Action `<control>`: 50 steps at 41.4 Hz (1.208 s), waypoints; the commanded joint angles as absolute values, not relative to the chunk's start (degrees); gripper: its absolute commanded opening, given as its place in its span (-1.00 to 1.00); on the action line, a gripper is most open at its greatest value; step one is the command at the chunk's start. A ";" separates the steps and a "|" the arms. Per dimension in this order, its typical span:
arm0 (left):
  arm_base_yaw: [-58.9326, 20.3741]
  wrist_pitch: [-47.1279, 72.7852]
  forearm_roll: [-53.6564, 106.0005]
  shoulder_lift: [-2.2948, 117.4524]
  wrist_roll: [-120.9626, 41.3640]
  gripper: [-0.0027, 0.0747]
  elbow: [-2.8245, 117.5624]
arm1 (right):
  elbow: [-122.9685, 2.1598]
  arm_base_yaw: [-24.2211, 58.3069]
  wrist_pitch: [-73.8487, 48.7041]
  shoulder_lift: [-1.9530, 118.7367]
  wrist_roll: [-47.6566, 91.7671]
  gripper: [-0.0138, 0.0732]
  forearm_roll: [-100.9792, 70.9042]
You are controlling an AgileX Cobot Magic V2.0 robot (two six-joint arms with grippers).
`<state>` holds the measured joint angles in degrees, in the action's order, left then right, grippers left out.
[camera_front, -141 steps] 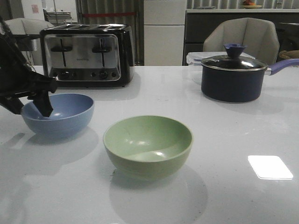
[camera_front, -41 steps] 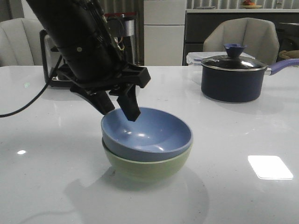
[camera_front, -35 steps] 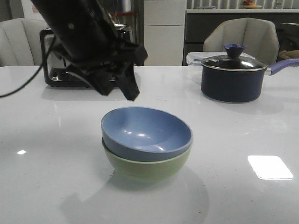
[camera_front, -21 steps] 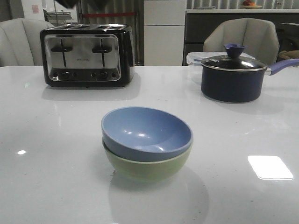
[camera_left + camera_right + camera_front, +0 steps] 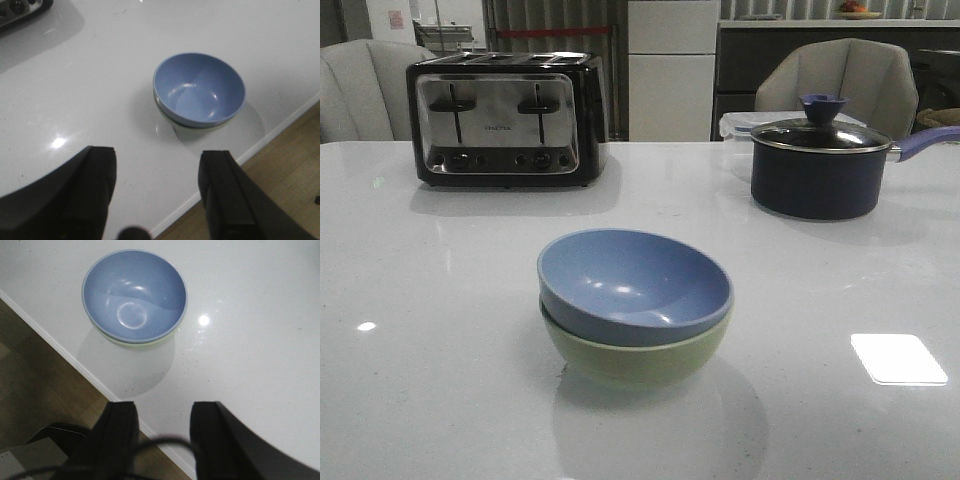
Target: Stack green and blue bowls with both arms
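Note:
The dusty blue bowl (image 5: 635, 285) sits nested inside the pale green bowl (image 5: 630, 358) at the middle of the white table. Neither arm shows in the front view. In the left wrist view my left gripper (image 5: 157, 162) is open and empty, raised high above the table near its front edge, with the blue bowl (image 5: 199, 89) and a thin rim of the green bowl (image 5: 200, 127) well beyond the fingers. In the right wrist view my right gripper (image 5: 162, 412) is open and empty, also high over the table edge, with the blue bowl (image 5: 134, 295) and a sliver of green bowl (image 5: 135, 342) beyond it.
A black and steel toaster (image 5: 505, 118) stands at the back left. A dark navy pot with a lid (image 5: 818, 165) stands at the back right, its handle pointing right. The table's front edge (image 5: 60, 351) runs close to the bowls, wooden floor (image 5: 280, 165) below.
My left gripper let go of the blue bowl, which now rests in the green bowl, and rose up out of the front view. The bowls have not moved since.

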<state>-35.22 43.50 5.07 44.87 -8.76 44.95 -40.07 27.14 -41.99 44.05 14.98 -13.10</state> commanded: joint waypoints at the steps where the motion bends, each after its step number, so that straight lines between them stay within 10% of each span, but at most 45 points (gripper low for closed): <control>1: -35.68 39.67 5.26 41.86 -8.77 0.19 42.93 | -41.42 27.20 -39.14 43.62 15.77 0.20 -13.33; 11: -35.68 39.56 5.26 40.79 -8.77 0.09 39.65 | -41.42 27.20 -41.20 43.72 15.77 0.15 -13.33; 24: -35.68 39.56 5.26 40.79 -8.77 -0.70 39.65 | -41.42 27.20 -42.67 43.72 15.77 -0.62 -13.33; 50: -35.76 39.57 5.16 39.56 -8.77 -0.69 39.55 | -41.42 27.20 -42.72 43.72 15.77 -0.62 -13.33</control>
<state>-35.22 43.50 4.85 40.79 -8.76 38.02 -40.07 27.14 -45.68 44.05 14.98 -13.10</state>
